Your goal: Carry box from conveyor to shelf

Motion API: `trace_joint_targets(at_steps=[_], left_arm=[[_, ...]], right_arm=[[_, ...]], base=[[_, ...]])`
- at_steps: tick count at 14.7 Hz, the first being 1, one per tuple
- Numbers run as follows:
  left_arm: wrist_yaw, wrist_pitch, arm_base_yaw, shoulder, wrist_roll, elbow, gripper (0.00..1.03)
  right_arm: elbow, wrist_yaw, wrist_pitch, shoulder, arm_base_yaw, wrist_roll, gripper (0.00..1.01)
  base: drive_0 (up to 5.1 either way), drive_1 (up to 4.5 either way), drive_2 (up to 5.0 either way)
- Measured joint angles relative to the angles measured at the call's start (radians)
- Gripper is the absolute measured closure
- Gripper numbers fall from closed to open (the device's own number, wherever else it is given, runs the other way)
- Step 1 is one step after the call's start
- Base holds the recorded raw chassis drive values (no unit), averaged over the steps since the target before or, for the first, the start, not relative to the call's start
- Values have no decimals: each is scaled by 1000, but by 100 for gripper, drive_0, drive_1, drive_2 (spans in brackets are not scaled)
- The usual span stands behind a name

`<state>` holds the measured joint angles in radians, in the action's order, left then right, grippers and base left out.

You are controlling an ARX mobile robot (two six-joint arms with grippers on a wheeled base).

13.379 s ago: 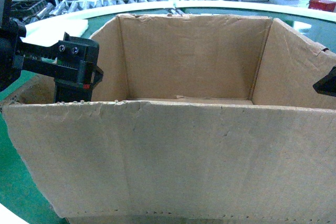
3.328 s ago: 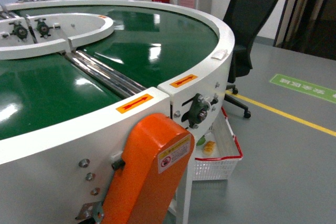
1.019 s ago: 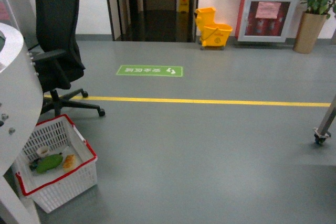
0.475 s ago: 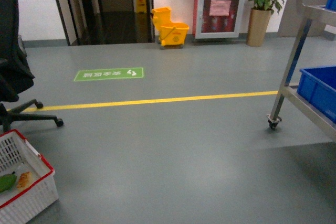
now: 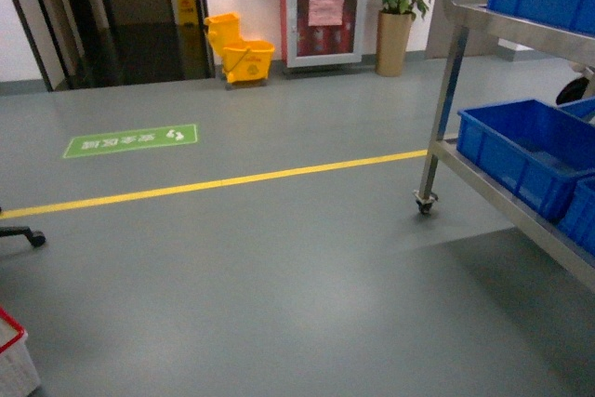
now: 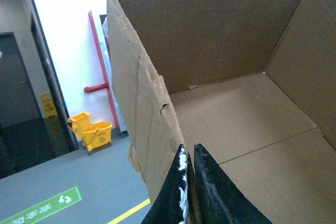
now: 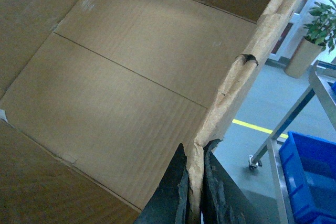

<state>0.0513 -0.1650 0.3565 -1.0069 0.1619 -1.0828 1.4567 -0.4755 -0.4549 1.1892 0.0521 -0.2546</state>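
Note:
The box (image 6: 247, 114) is a brown cardboard carton with ragged top edges, and both wrist views look down into its bare inside. My left gripper (image 6: 189, 149) is shut on the torn left wall of the box. My right gripper (image 7: 195, 148) is shut on the creased right wall of the box (image 7: 121, 77). The metal shelf (image 5: 446, 72) stands at the right in the head view, and its leg (image 7: 283, 124) shows past the box in the right wrist view. The head view shows neither the box nor the grippers. The conveyor is out of view.
Blue bins (image 5: 521, 151) sit on the shelf's levels, one also showing as a blue bin (image 7: 310, 171) below the box. A yellow floor line (image 5: 214, 181), a green floor sign (image 5: 130, 140), a yellow mop bucket (image 5: 240, 51) and a potted plant (image 5: 402, 6) lie ahead. A white basket corner (image 5: 14, 360) shows at bottom left.
The head view has swung right: the conveyor slid off to the left, chair and basket slid to the left edge, and the shelf with blue bins came in at the right.

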Motion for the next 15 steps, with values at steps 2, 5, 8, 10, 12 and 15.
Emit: trace_joint_targets(at_steps=[2,5,8,10,12,15], left_arm=[[0,0,0,0,0,0,101],[0,0,0,0,0,0,101],[0,0,0,0,1,0,101],[0,0,0,0,1,0,101],[0,0,0,0,1,0,101],[0,0,0,0,2,0,101]], right_arm=[[0,0,0,0,0,0,98],[0,0,0,0,0,0,98],[0,0,0,0,0,0,98],[0,0,0,0,0,0,98],[0,0,-1,0,0,0,98],[0,0,0,0,0,0,98]], base=[[-163,-163,-163],[-163,-163,-163],[-163,-163,-163],[-161,-161,-161],[-159,-159,-159],[-156,-156,-156]])
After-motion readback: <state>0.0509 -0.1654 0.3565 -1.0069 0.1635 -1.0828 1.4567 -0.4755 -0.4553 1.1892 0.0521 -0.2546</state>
